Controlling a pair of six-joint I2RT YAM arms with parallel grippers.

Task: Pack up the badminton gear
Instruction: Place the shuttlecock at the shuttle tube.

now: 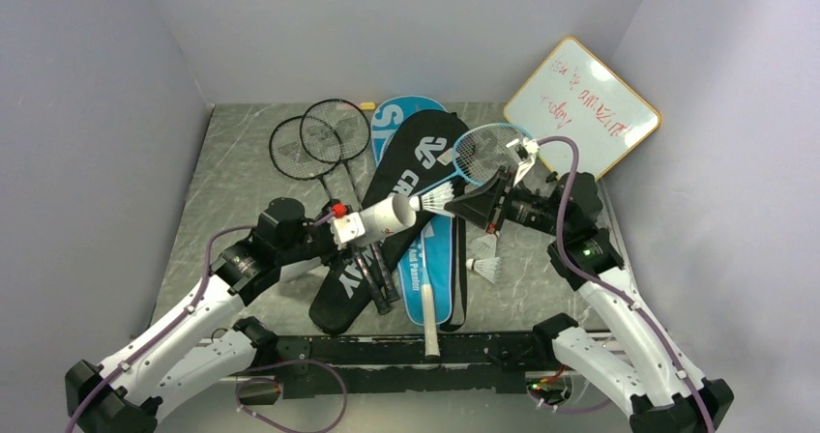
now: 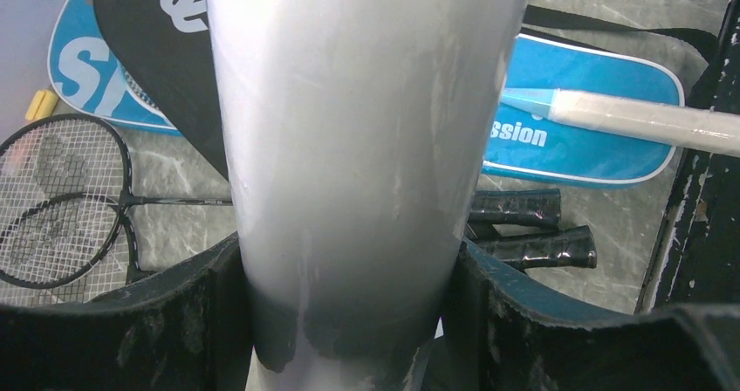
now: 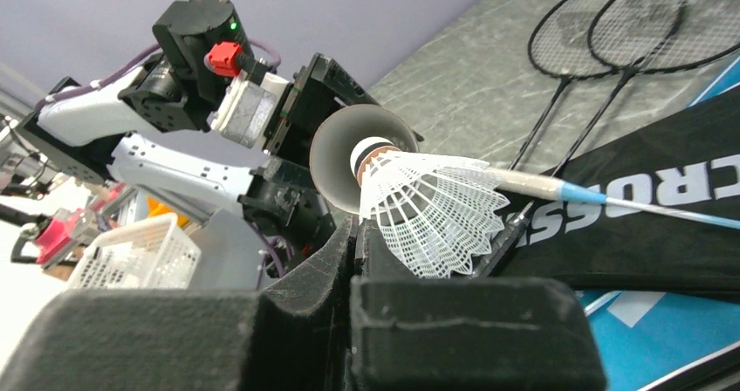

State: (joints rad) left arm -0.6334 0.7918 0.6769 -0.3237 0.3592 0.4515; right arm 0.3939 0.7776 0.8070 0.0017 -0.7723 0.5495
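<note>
left gripper (image 1: 356, 226) clamped on white cardboard tube (image 1: 392, 216), up over the black cover (image 1: 425, 153), mouth facing right. right gripper (image 1: 462, 204) pinched together on shuttlecock (image 1: 437, 199) skirt, cork at the tube mouth. Two loose shuttlecocks (image 1: 486, 270) on table beside right arm; black rackets (image 1: 319, 143) far left.

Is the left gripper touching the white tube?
Touching. The left wrist view shows the left gripper pressed against both sides of the tube, with no gap.
</note>
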